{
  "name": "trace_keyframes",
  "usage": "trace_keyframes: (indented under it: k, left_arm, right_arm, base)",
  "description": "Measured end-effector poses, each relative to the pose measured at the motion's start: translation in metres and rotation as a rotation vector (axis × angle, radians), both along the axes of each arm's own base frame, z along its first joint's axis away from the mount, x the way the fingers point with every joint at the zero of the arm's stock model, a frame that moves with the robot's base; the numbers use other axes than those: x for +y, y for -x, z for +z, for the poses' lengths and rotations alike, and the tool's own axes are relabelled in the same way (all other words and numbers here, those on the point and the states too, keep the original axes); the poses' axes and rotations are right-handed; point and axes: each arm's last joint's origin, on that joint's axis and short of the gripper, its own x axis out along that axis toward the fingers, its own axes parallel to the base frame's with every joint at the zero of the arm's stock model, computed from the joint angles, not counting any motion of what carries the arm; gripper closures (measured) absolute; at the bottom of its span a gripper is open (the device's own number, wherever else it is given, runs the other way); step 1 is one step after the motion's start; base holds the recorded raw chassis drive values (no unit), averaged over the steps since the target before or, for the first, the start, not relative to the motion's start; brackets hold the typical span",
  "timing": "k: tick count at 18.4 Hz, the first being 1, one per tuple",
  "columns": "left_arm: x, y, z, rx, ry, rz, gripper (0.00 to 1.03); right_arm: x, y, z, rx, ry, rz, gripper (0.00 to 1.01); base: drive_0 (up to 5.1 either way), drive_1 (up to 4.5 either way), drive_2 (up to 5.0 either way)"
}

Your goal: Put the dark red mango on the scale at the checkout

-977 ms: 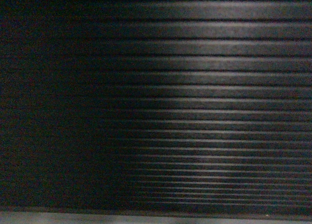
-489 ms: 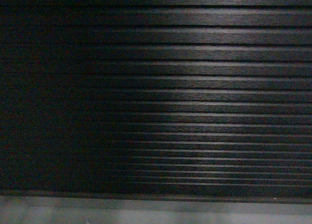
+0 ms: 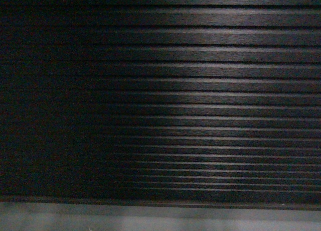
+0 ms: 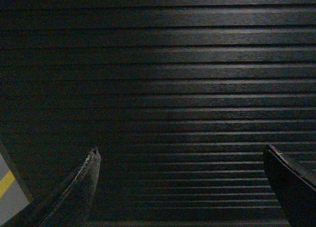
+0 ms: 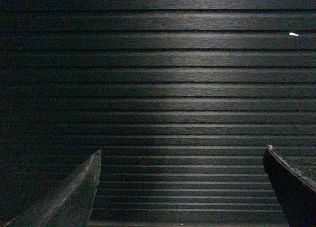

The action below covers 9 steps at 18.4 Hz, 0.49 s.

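Dark ribbed panel fills all three views: front of the checkout (image 3: 200, 90), horizontal slats, brown-black, brushed grain. Lit patch sits right of centre in the head view, left part falls into deep shadow. Grey plinth (image 3: 160, 218) runs as a flat band along the bottom edge of the head view, directly under the lowest slat.

Left wrist view: same slatted front close up, slats running straight across, brighter toward the right edge. Left gripper (image 4: 180, 155) has its two dark fingers wide apart, one fingertip (image 4: 89, 175) rising from the bottom left, the other at the bottom right corner; nothing between them but panel. Grey floor patch (image 4: 12, 197) shows in the bottom left corner with a yellow stripe (image 4: 6, 183) crossing it diagonally.

Right wrist view: slats again, brightest in the middle, dark at the left edge. Right gripper (image 5: 180, 150) likewise spread, fingers at the bottom left and bottom right corners, gap between them empty. Whether either gripper touches the panel cannot be told. Small white speck (image 5: 294, 34) on a slat near the top right corner, too small to identify.

Dark red mango and scale: neither visible in any view; counter top is out of frame, only the front panel shows.
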Motion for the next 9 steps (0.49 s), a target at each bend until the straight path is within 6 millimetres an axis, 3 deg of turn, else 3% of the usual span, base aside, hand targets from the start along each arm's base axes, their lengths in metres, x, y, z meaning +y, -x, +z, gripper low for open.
trace_keyframes:
  k: [9]
  left_arm:
    - [0.0000,0.0000,0.0000,0.000,0.000,0.000,0.05]
  right_arm:
    - [0.0000,0.0000,0.0000,0.000,0.000,0.000,0.03]
  base:
    - [0.0,0.00,0.0]
